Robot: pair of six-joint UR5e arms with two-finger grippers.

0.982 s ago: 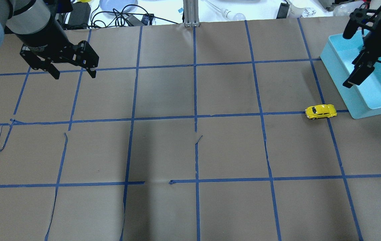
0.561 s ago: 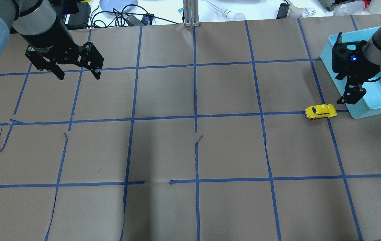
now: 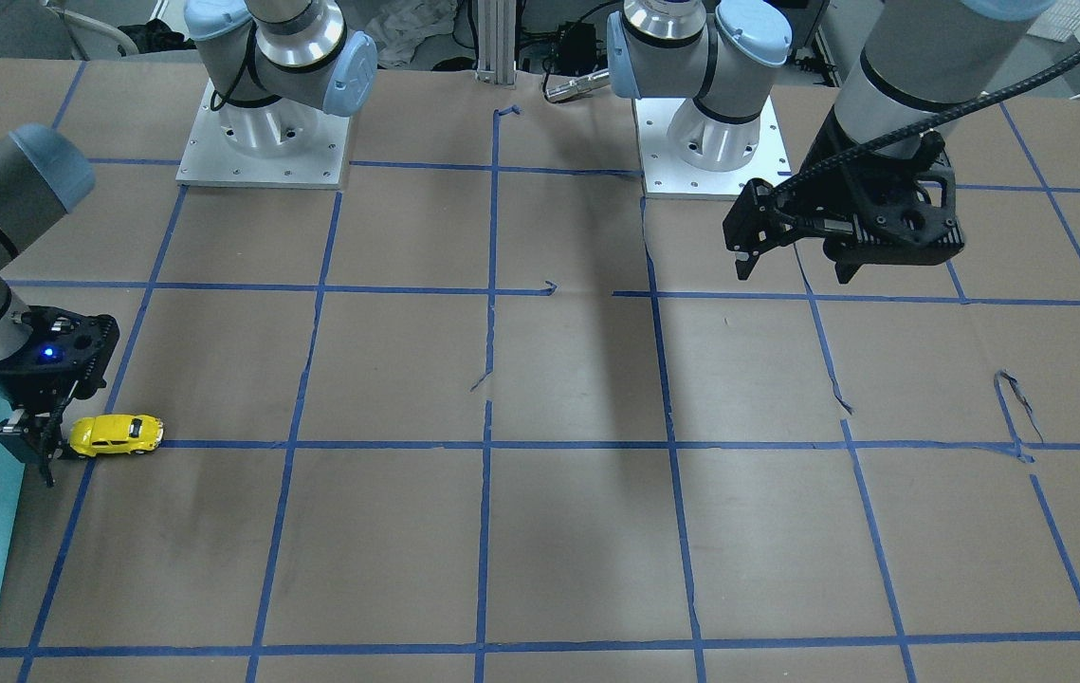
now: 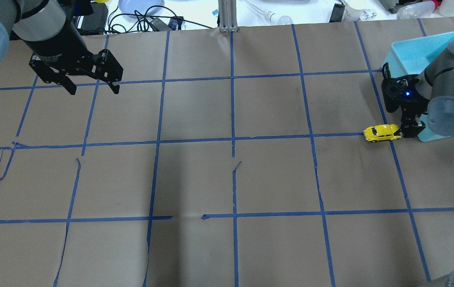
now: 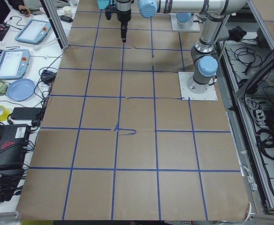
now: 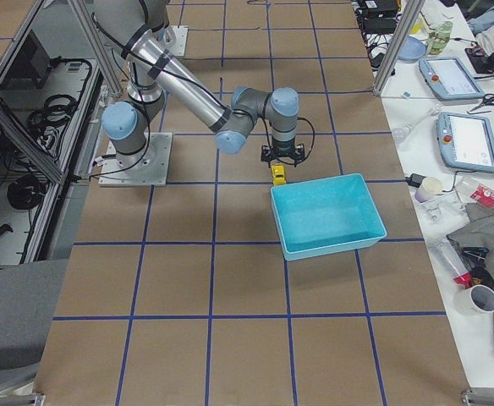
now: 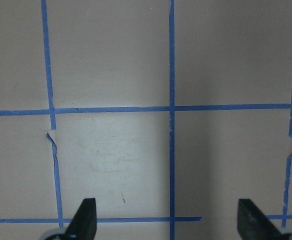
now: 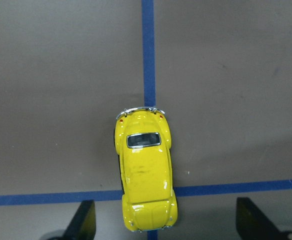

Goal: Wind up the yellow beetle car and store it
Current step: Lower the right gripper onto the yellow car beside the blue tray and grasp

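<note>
Yellow car: upright on the table, on a blue tape line, just beside the corner of the turquoise tub.
Right end effector: between tub and car, fingers spread wide over the car's tub-side end, not clamped.
Left end effector: well apart from the tub, fingers apart, empty.

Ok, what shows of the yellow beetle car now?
The yellow beetle car is a tiny glossy toy with a rounded body, dark windows and silver bumpers. It stands upright on the brown paper, straddling a blue tape line. The open right gripper hovers over one end, fingers either side, not touching.
</note>
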